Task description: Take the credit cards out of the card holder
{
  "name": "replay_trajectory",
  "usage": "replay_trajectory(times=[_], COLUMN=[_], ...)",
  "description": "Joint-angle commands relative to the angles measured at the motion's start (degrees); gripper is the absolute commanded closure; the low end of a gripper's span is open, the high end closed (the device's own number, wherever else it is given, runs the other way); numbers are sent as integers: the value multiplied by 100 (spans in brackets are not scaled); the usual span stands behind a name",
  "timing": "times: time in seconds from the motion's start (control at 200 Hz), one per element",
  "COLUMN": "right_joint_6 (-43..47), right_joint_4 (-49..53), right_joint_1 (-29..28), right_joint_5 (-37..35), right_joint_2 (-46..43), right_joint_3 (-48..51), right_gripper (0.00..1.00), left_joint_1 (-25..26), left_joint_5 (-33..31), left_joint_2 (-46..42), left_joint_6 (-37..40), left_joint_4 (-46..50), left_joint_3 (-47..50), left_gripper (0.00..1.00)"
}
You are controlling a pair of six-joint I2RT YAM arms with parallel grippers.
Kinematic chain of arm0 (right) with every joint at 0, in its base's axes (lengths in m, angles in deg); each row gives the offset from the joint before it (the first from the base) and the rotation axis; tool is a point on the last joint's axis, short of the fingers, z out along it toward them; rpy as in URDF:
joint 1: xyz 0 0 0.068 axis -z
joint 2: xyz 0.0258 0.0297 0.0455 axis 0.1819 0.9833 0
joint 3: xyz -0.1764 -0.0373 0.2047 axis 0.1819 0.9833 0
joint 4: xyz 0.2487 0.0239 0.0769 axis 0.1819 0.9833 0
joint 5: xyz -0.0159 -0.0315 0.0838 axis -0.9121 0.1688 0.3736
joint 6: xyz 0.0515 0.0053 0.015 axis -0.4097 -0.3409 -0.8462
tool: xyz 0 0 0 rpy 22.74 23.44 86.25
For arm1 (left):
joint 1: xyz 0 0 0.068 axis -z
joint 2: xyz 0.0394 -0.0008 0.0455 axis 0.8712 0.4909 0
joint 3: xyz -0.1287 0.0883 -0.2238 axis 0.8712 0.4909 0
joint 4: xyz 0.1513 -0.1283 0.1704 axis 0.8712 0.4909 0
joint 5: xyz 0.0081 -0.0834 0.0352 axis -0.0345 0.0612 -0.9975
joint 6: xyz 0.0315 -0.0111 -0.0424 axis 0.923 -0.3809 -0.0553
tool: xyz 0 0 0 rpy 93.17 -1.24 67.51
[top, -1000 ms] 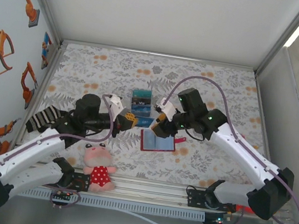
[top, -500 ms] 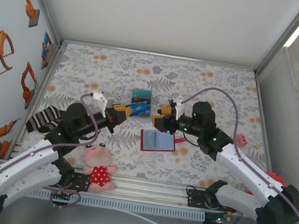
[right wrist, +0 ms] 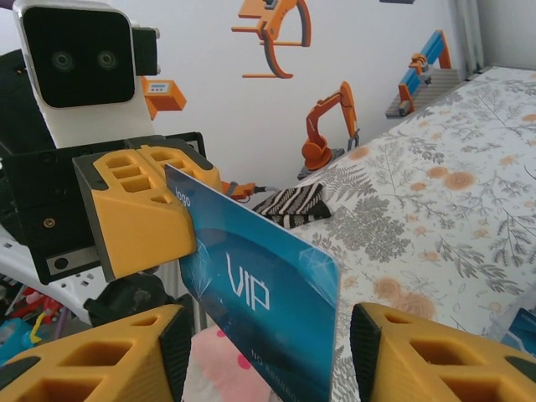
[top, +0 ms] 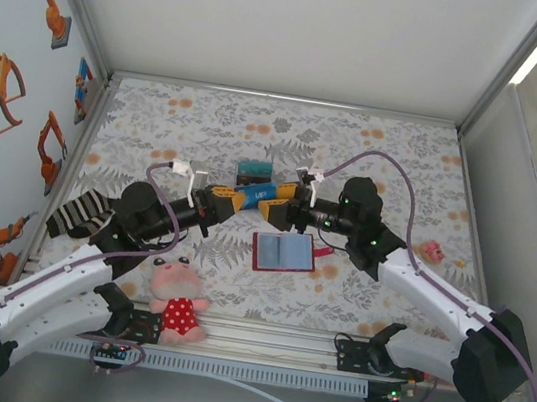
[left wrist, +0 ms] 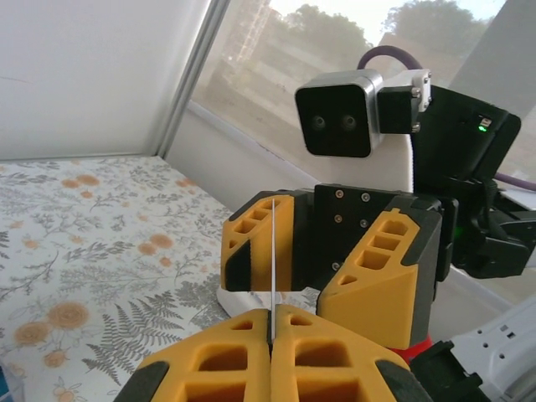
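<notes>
From above, I am watching my left pincer (top: 231,199) holding a blue card (top: 261,194) by one end, in the air. A second ago my right pincer (top: 288,207) was already up in the air near the wallet (top: 284,253). It has since risen a little further and is now facing the left one, with the card's free end reaching toward it. The wallet is lying open on the worktop (top: 376,157), just below the right pincer and on its near side. A small stack of cards (top: 253,173) is resting on the far side of both pincers.

Through the left wrist camera I am seeing the left pincer (left wrist: 272,314) clamped shut on the card (left wrist: 273,251), which is showing edge-on as a thin pale line. The right pincer (left wrist: 314,268) is standing directly ahead with its jaws apart.

Through the right wrist camera the card (right wrist: 251,293), marked VIP, is hanging between the right pincer's (right wrist: 268,352) spread fingers. I am seeing a gap on at least one side, so nothing is pinched there yet. The left pincer (right wrist: 180,209) is gripping the card's far end.

I am reading this as a hand-over under way: this card is already out of the wallet, and closing the right jaws on it looks like the next move. I cannot tell whether the wallet's pockets are holding more.
</notes>
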Motion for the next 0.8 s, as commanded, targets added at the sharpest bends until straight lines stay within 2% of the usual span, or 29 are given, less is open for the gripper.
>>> replay_trajectory(times=[0.0, 0.105, 0.285, 0.341, 0.566, 0.676, 0.796], right_joint_6=[-261, -332, -211, -85, 627, 855, 1203], right_joint_4=[-503, -609, -610, -553, 498, 816, 1433], right_joint_1=[66, 79, 90, 90, 88, 88, 88], right_joint_5=[369, 531, 587, 618, 481, 494, 526], right_joint_2=[52, 80, 16, -44, -390, -552, -640], right_joint_3=[-178, -191, -143, -113, -226, -226, -350], right_gripper=[50, 60, 93, 100, 100, 100, 100], left_joint_1=[38, 34, 34, 30, 28, 27, 16], left_joint_5=[276, 269, 224, 229, 250, 226, 318], left_joint_2=[-9, -20, -33, -25, -140, -234, -181], left_joint_6=[-113, -122, -109, -65, 546, 1090, 1817], left_joint_4=[-338, -357, -332, -217, 745, 1587, 2780], left_joint_3=[-79, -71, -70, -109, -558, -949, -1613], left_gripper=[100, 100, 100, 94, 67, 55, 47])
